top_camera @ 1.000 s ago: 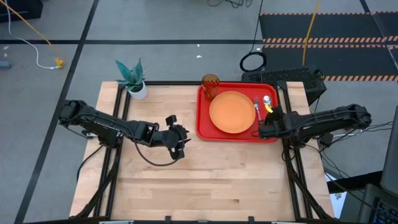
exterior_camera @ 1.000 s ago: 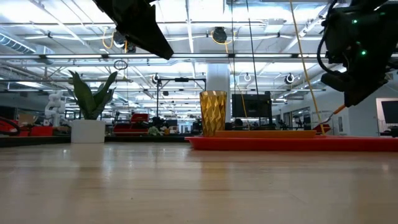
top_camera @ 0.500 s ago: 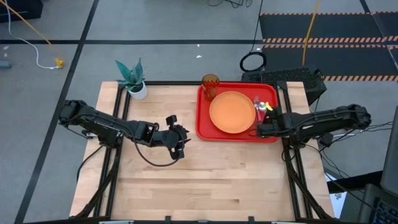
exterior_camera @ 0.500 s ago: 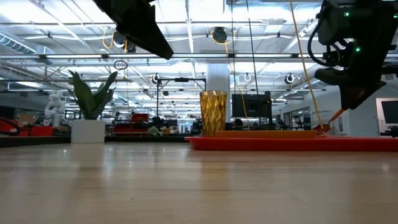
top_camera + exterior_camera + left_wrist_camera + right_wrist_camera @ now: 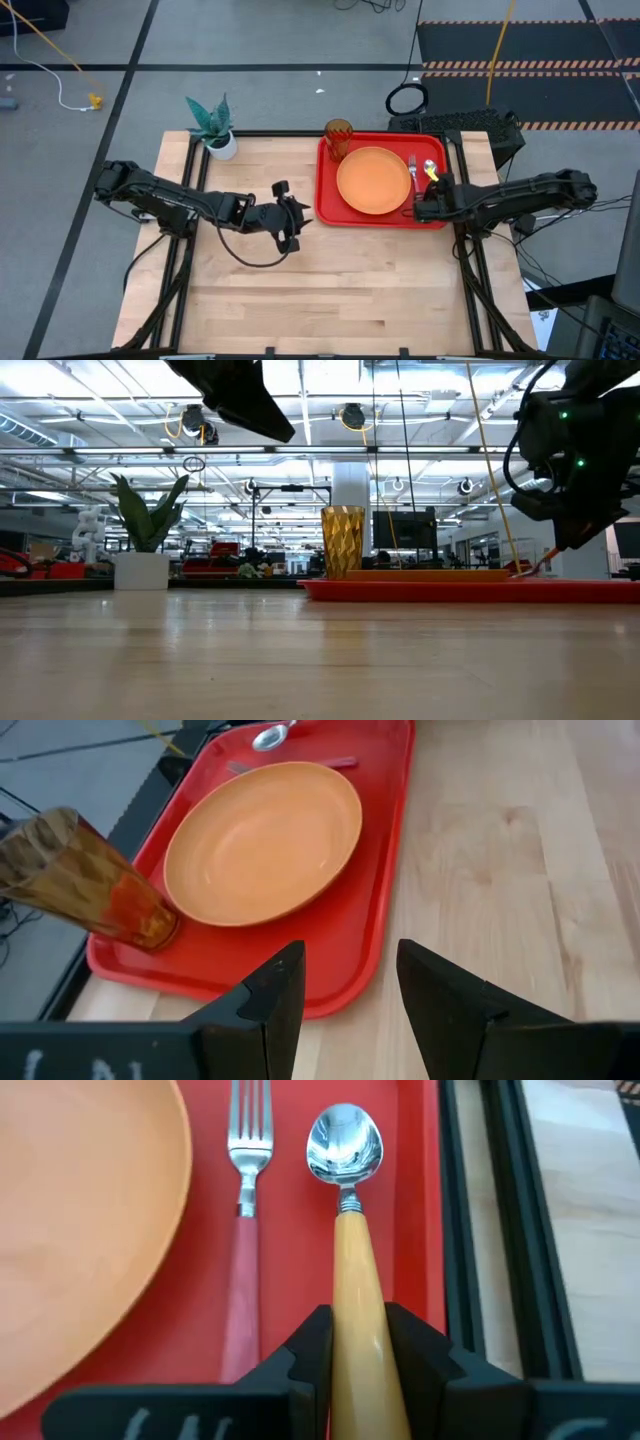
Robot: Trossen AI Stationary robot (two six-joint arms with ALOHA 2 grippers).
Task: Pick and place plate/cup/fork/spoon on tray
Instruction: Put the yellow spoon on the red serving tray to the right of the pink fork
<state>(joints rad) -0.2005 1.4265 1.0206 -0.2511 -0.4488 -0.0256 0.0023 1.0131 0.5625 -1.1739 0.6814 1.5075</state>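
Observation:
The red tray (image 5: 326, 205) lies at the table's far right. On it are the orange plate (image 5: 373, 180), the amber cup (image 5: 338, 138) upright at its far left corner, and the red-handled fork (image 5: 413, 172) lying right of the plate. My right gripper (image 5: 432, 196) is over the tray's right side, shut on the orange-handled spoon (image 5: 431, 170). My left gripper (image 5: 298, 215) hangs open and empty above the table, just left of the tray. In the left wrist view the plate (image 5: 265, 840) and cup (image 5: 80, 880) lie ahead of its fingers. My right gripper pinches the spoon's orange handle (image 5: 358, 1295) between its two fingers (image 5: 312, 1348), back from the bowl. The fingers slant down from above, and the handle runs along them. The spoon points toward the far edge, its silver bowl (image 5: 345, 1142) low over the tray beside the fork (image 5: 245, 1230). I cannot tell whether it touches.
A white pot with a teal plant (image 5: 213, 128) stands at the table's far left corner. Bare wood (image 5: 330, 290) spreads over the table's near half. A black frame rail (image 5: 505, 1210) runs just right of the tray.
My left gripper has moved a little toward the tray, still open. My right gripper has swung the spoon slightly toward the plate and back, and now sits somewhat lower, still shut on the handle.

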